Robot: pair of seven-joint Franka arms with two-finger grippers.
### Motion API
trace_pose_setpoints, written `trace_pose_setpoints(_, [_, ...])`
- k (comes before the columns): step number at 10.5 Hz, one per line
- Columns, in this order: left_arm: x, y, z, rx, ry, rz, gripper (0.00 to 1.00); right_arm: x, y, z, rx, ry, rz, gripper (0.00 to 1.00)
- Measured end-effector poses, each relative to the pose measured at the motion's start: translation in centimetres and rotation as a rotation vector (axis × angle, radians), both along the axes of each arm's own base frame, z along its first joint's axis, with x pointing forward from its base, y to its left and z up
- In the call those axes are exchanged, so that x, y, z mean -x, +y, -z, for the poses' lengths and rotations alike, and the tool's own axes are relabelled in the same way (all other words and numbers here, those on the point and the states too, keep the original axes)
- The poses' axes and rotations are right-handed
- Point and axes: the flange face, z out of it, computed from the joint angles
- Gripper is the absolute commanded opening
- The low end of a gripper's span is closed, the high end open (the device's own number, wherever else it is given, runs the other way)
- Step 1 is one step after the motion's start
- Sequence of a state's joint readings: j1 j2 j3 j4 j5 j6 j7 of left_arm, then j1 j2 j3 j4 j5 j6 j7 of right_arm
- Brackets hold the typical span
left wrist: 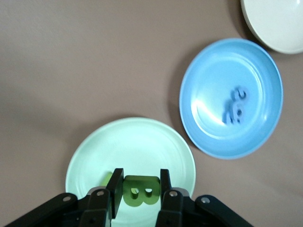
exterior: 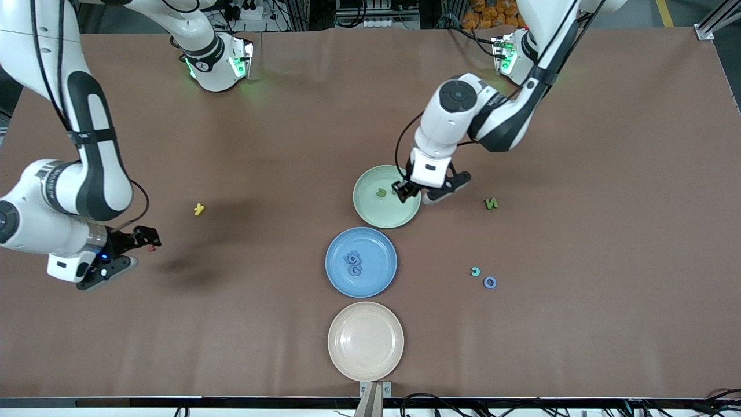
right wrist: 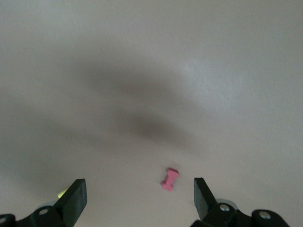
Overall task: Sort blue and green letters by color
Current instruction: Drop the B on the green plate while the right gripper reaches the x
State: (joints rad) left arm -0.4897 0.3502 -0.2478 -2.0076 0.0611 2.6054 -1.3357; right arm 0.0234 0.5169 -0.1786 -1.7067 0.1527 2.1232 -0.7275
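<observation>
The left pincer point(left wrist: 137, 198), clamped on a green B point(left wrist: 138, 190), hangs over the green plate point(exterior: 365, 197), which already holds 1 green letter point(exterior: 380, 193). The blue plate point(exterior: 336, 272) holds 2 blue letters point(exterior: 353, 262). A green N point(exterior: 491, 203) lies toward the left arm's bench edge, unsorted. The right pincer point(right wrist: 139, 198) moves, fingers apart, over a pink piece point(right wrist: 169, 179).

The left arm reaches out from its base with the elbow bent and the wrist turned down, and the left gripper point(exterior: 407, 190) hangs low with its fingers point(left wrist: 115, 189) closed on a small piece. The right arm moves, folded back toward its end of the table, the right gripper point(right wrist: 140, 198) raised with its fingers spread wide.
</observation>
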Motion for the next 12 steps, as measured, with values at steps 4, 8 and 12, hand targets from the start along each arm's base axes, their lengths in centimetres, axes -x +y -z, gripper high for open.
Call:
trace_pose_setpoints(4, [3.2,-4.1,-0.7,0.015,-0.006,0.063,0.00,3.2,-7.0,0.9,0.045,0.037,-0.066,1.00])
trace_pose_setpoints(8, [5.9,-6.4,0.7,0.004,0.024,0.090,1.00,5.3,-8.9,3.7,0.081,-0.050,-0.096,1.00])
trace_pose_setpoints(12, [5.3,-5.8,1.2,-0.026,0.031,0.086,1.00,7.5,-10.3,6.3,0.098,-0.091,-0.187,1.00])
